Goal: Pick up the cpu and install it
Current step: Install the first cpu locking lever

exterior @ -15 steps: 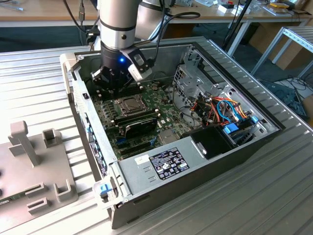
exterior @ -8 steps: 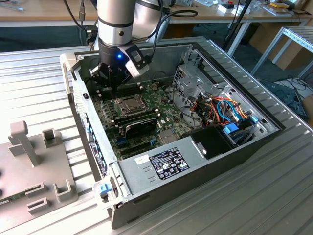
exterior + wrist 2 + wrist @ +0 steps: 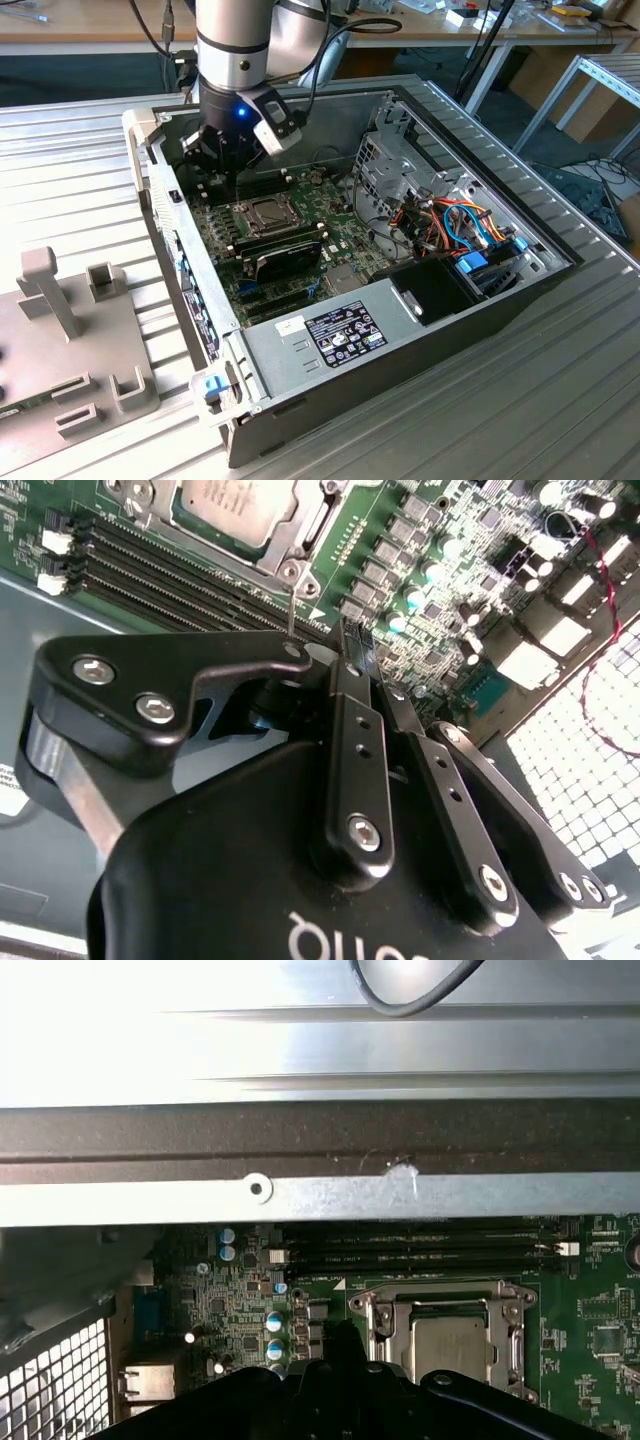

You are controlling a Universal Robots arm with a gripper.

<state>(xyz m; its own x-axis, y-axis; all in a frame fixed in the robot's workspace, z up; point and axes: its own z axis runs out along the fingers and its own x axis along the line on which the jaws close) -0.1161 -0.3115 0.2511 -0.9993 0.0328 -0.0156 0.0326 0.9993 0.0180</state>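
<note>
- An open computer case (image 3: 430,365) is seen lying on the ribbed metal bench (image 3: 560,400).
- The green motherboard (image 3: 215,232) (image 3: 440,570) (image 3: 240,1310) is laid flat in the case.
- The cpu (image 3: 263,211) (image 3: 232,498) (image 3: 448,1345) is seated in its socket on the motherboard, with its silver-grey top facing up.
- The cpu is ringed by a metal socket frame (image 3: 290,565) (image 3: 372,1310).
- The claw (image 3: 228,180) (image 3: 355,645) (image 3: 340,1345) is held above the motherboard, just beside one corner of the socket frame.
- The claw is kept apart from the cpu, and the cpu is not touched.
- In the second wrist view, the claw's two black fingers (image 3: 345,740) are pressed close together at the tips, and nothing is gripped between them.
- Long black memory slots (image 3: 150,555) (image 3: 420,1250) are lined up just beside the socket frame.
- A black expansion card (image 3: 285,258) is set near the socket frame, on the side away from the claw.
- A grey power supply box (image 3: 335,330) is placed past the card, well apart from the socket frame.
- Blue, orange and red wires (image 3: 460,225) are bundled well apart from the socket frame, towards the exterior view's right.
- The silver arm (image 3: 235,40) is seen rising straight up from the claw.
- A grey holder (image 3: 60,290) is stood on the bench outside the case, well apart from the socket frame.
</note>
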